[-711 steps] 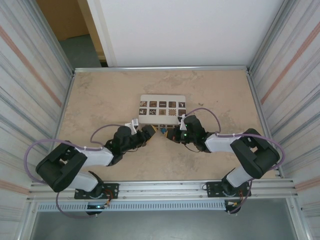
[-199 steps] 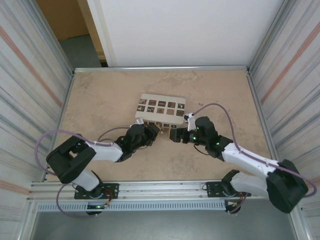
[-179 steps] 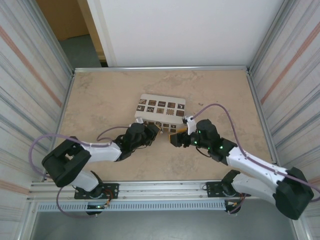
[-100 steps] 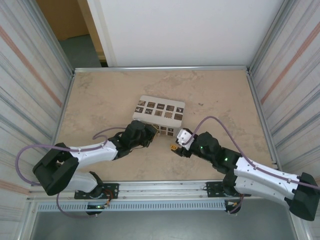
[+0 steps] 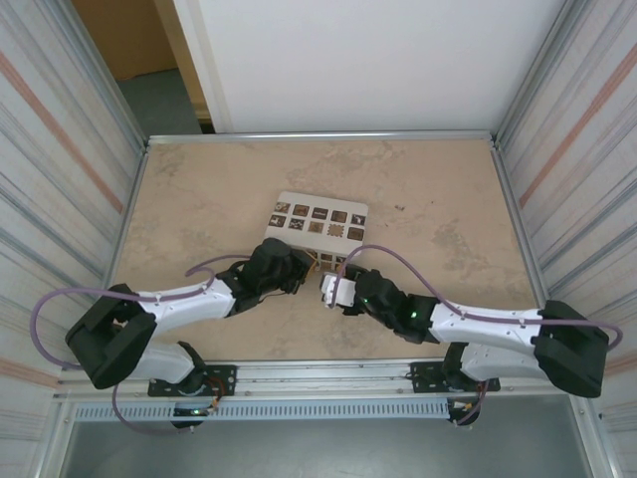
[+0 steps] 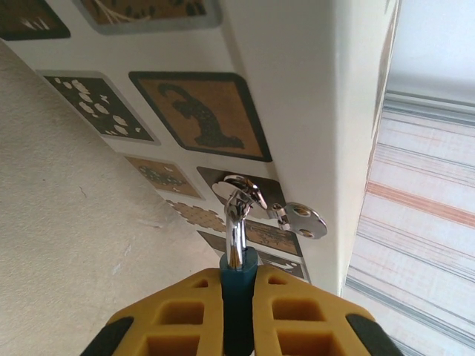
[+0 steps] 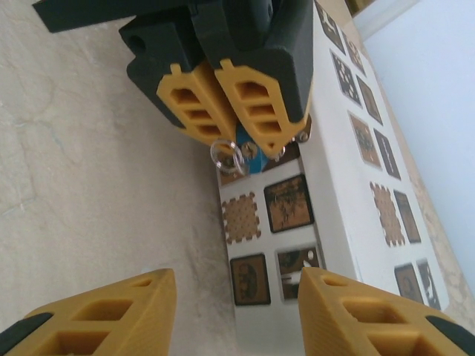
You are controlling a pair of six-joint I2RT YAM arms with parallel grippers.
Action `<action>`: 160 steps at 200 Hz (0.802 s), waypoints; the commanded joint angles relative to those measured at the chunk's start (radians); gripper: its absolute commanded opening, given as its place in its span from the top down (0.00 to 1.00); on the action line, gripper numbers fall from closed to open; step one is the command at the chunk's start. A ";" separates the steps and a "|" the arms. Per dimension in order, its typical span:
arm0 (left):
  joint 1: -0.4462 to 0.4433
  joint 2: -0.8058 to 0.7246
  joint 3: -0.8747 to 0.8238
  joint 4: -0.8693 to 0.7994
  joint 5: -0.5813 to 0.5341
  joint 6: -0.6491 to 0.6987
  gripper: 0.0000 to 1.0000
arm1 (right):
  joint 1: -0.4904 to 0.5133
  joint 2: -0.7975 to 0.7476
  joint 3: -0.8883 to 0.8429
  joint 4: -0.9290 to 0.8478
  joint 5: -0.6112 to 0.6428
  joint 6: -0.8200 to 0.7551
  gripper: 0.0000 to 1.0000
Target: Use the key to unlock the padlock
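Note:
The blue padlock (image 6: pixel 239 297) hangs by its chrome shackle (image 6: pixel 236 222) from a hasp on the front of the pale box (image 6: pixel 297 74). My left gripper (image 6: pixel 239 273) is shut on the lock body. The right wrist view has the same lock (image 7: pixel 251 153) between the left gripper's yellow fingers (image 7: pixel 256 104), with a thin wire ring (image 7: pixel 225 156) beside it. The key itself is hidden. My right gripper (image 7: pixel 236 282) is open with nothing in it, a short way in front of the lock and pointing at it. From above, the left gripper (image 5: pixel 299 267) and right gripper (image 5: pixel 331 289) meet at the box's near side.
The pale box with brown squares (image 5: pixel 318 221) lies mid-table on the beige tabletop (image 5: pixel 199 189). Striped walls (image 5: pixel 60 199) stand on both sides. Both arms stretch low from the near rail (image 5: pixel 318 373); the right arm's cable (image 5: pixel 398 254) loops over it.
The right arm has raised and opened its gripper near the lock. The left gripper has taken hold of the padlock.

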 commanded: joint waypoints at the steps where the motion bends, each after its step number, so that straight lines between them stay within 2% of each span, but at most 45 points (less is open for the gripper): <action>1: 0.004 0.000 0.031 0.049 0.010 -0.014 1.00 | 0.009 0.059 0.033 0.133 0.019 -0.024 0.57; 64: 0.005 0.001 0.023 0.053 0.011 -0.016 1.00 | -0.012 0.197 0.068 0.243 -0.009 -0.029 0.68; 160: 0.004 -0.002 0.009 0.060 0.016 -0.020 1.00 | -0.035 0.280 0.088 0.296 -0.012 -0.009 0.80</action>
